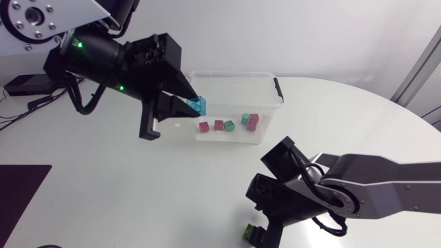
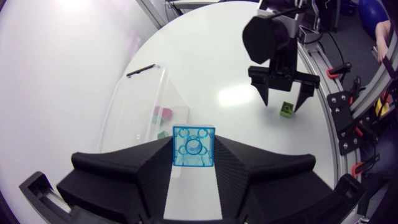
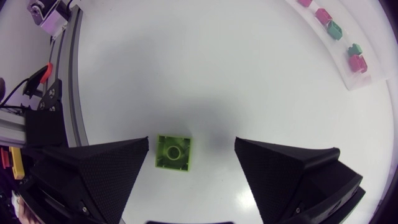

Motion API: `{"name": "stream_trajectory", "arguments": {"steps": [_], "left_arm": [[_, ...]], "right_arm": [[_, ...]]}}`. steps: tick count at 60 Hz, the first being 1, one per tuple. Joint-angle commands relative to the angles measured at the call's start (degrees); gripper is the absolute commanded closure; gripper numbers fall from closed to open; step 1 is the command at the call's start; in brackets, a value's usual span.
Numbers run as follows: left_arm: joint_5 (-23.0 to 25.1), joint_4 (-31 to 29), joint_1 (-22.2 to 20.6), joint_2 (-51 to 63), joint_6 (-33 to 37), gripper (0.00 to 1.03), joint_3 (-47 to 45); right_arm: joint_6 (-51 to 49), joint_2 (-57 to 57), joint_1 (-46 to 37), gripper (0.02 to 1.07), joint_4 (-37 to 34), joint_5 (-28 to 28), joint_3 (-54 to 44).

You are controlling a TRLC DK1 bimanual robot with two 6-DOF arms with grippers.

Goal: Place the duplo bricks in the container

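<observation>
My left gripper (image 1: pixel 195 105) is shut on a translucent blue duplo brick (image 1: pixel 201 105), held above the left end of the clear plastic container (image 1: pixel 231 74). In the left wrist view the blue brick (image 2: pixel 194 146) sits clamped between both fingers, underside showing, with the container (image 2: pixel 134 102) below and ahead. Several red, pink and green bricks (image 1: pixel 229 126) lie inside the container. My right gripper (image 3: pixel 192 147) is open and straddles a lime-green brick (image 3: pixel 173 152) on the table; the brick touches neither finger. From above, that gripper (image 1: pixel 255 236) is at the table's near edge over the green brick (image 1: pixel 246 233).
A dark mat (image 1: pixel 21 200) lies at the table's near left. The container's black latch (image 1: pixel 278 87) is on its right end. The table's edge runs close beside my right gripper (image 2: pixel 283 99). White tabletop (image 1: pixel 172 186) stretches between the arms.
</observation>
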Motion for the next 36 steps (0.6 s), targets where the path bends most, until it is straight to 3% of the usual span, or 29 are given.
{"name": "stream_trajectory", "arguments": {"steps": [1, 11, 17, 22, 30, 36], "left_arm": [[0.88, 2.27, 1.11, 2.42, -3.69, 0.88, 2.71], [0.88, 6.22, 3.22, 7.17, -7.65, 0.88, 6.05], [0.79, 9.21, 3.66, 9.54, -10.9, 0.88, 7.37], [0.17, 11.32, 3.66, 12.53, -13.62, 0.87, 9.13], [-2.02, 14.75, 3.57, 17.8, -16.88, 0.87, 12.29], [-4.66, 19.67, 3.75, 22.29, -20.3, 0.87, 14.75]], "right_arm": [[1.44, 1.4, 1.16, 0.07, -0.12, 0.4, 0.96], [1.53, 3.69, 2.3, 0.08, -0.21, 2.16, 0.17], [1.53, 4.65, 2.47, 0.15, -0.21, 2.77, -0.01], [1.62, 5.71, 2.65, 0.31, -0.03, 3.92, 0.17], [1.62, 6.06, 2.74, 0.75, 0.23, 5.23, 0.35], [1.62, 2.98, 1.95, 0.76, -1.35, 5.76, 0.87]]}}
